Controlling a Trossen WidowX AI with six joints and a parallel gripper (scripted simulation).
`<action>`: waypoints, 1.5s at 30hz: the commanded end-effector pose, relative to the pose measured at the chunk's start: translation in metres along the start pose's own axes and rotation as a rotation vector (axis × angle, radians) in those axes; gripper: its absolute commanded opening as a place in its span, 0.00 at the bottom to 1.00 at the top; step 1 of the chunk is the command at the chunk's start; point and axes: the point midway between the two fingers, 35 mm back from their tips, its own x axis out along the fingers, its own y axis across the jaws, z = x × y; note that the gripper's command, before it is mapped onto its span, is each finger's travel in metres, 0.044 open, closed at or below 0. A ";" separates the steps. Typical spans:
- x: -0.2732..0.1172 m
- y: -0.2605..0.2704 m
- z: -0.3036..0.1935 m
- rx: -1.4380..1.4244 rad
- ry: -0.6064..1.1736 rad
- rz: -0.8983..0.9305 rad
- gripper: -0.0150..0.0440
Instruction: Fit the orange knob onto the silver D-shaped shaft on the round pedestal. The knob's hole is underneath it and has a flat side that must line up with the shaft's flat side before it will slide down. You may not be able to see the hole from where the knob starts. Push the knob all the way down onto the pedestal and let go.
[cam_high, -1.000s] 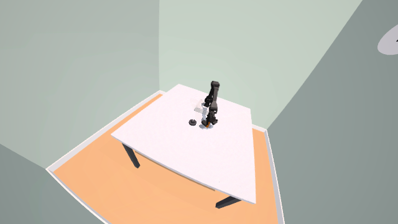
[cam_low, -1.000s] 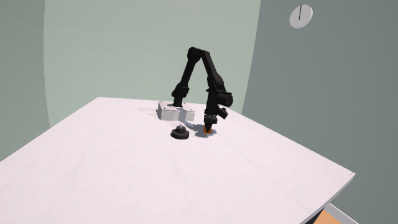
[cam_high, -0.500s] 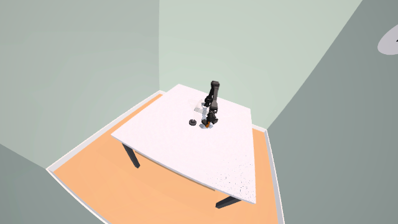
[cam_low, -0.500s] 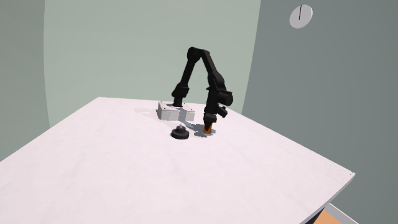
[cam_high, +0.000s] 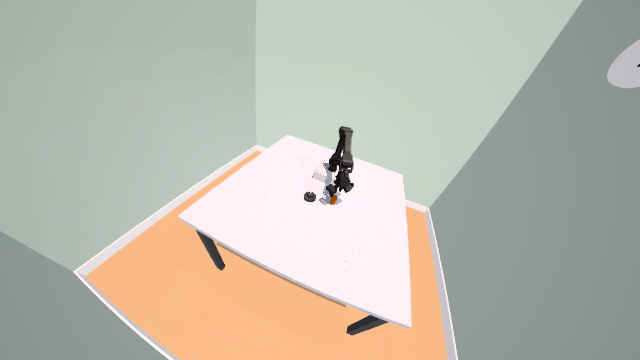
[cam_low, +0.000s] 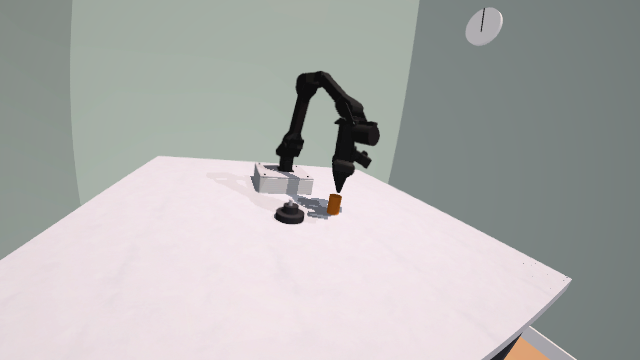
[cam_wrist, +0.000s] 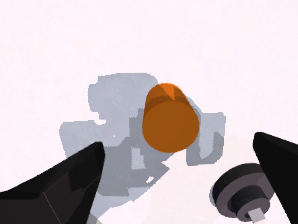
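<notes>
Shows the orange knob (cam_high: 333, 200) (cam_low: 334, 204) (cam_wrist: 170, 126) on the pale table (cam_high: 300, 240) (cam_low: 300, 280) (cam_wrist: 45, 40), just right of centre in the exterior view and a little below centre in the top view. Looks upright there, with a plain round end facing up toward the wrist camera. Cannot see a hole or its flat side from here.

Has the gripper (cam_high: 332, 193) (cam_low: 339, 191) (cam_wrist: 180, 144) spread practically to its widest, with nothing in its grasp. Points its fingers down just above the knob in the exterior view. In the wrist view, shows dark fingers at lower left and lower right, with the knob between and beyond, apart from both.

Leaves the round dark pedestal (cam_high: 309, 197) (cam_low: 290, 215) (cam_wrist: 230, 192) bare of the knob: near it, to its left in the top and exterior views, but at lower right in the wrist view, partly behind the right-hand finger. Carries the short silver shaft (cam_low: 291, 202) (cam_wrist: 256, 215) on top, too small to make out its flat side. Rises from a white base block (cam_low: 307, 188) behind the pedestal in the exterior view, bending over rightward as the black arm (cam_high: 346, 145) (cam_low: 300, 110).
</notes>
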 end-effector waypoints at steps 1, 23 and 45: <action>0.010 0.003 -0.002 -0.004 0.008 0.014 1.00; 0.040 0.002 -0.001 0.003 0.006 0.013 1.00; 0.076 0.004 -0.003 -0.004 0.008 0.014 1.00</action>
